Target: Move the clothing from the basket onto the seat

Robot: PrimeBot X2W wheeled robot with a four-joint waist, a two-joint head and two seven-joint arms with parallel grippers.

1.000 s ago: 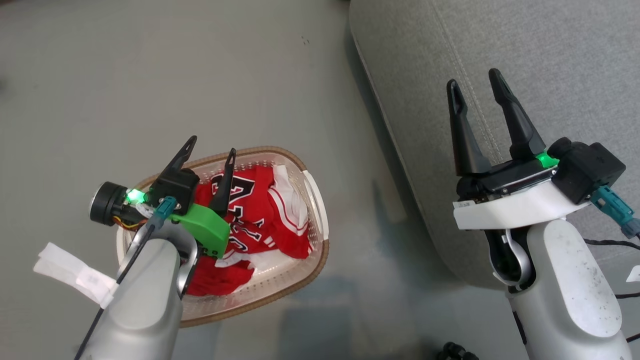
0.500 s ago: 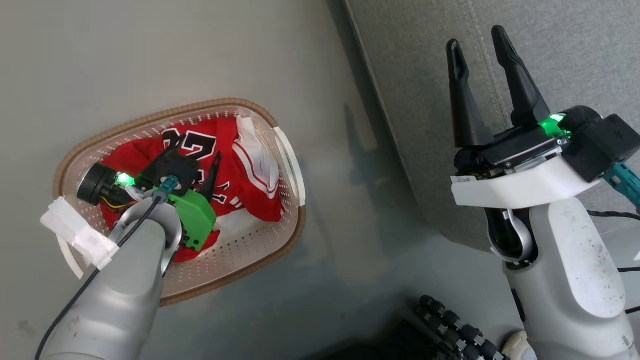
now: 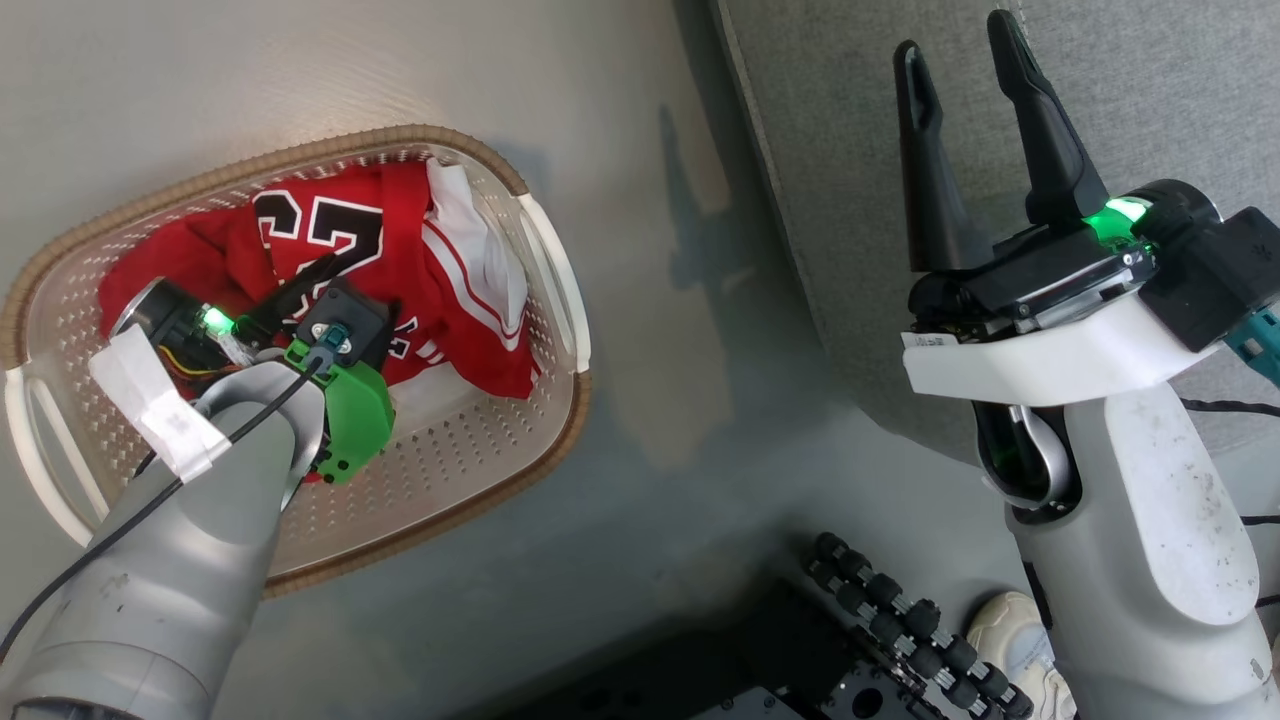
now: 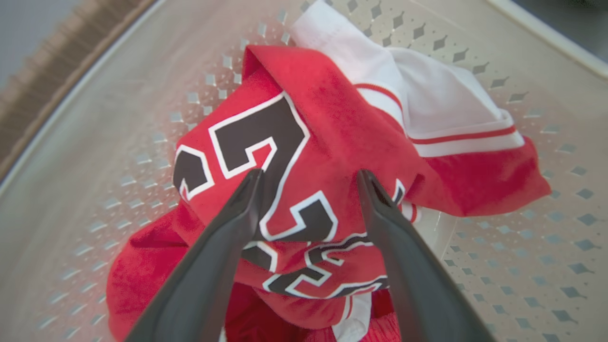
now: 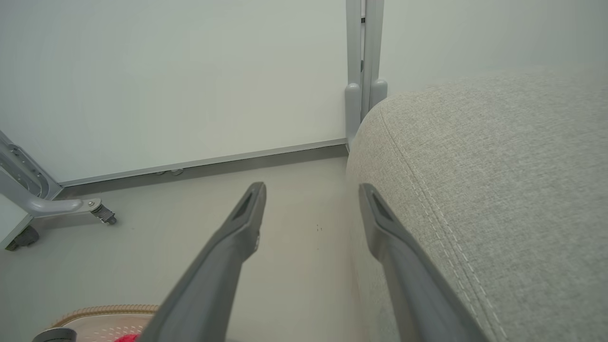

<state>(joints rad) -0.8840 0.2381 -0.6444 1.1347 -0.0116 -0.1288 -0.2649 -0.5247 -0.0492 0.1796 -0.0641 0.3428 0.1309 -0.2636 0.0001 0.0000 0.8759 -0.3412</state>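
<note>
Left hand [image 4: 309,175] spread, straddling red clothing [image 4: 327,118] heaped in basket [image 3: 300,150], lined up to pinch fold. Right hand [image 3: 953,33] spread, empty, held beside seat [image 3: 1150,100] edge, probably keeping drop zone free.

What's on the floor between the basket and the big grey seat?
Nothing. In the head view, only bare grey floor lies between the basket and the seat.

Counted one oval cream perforated plastic basket [image 3: 470,460], one red black-and-white-lettered jersey [image 3: 330,225], one large grey woven-fabric seat cushion [image 3: 1150,90].
</note>
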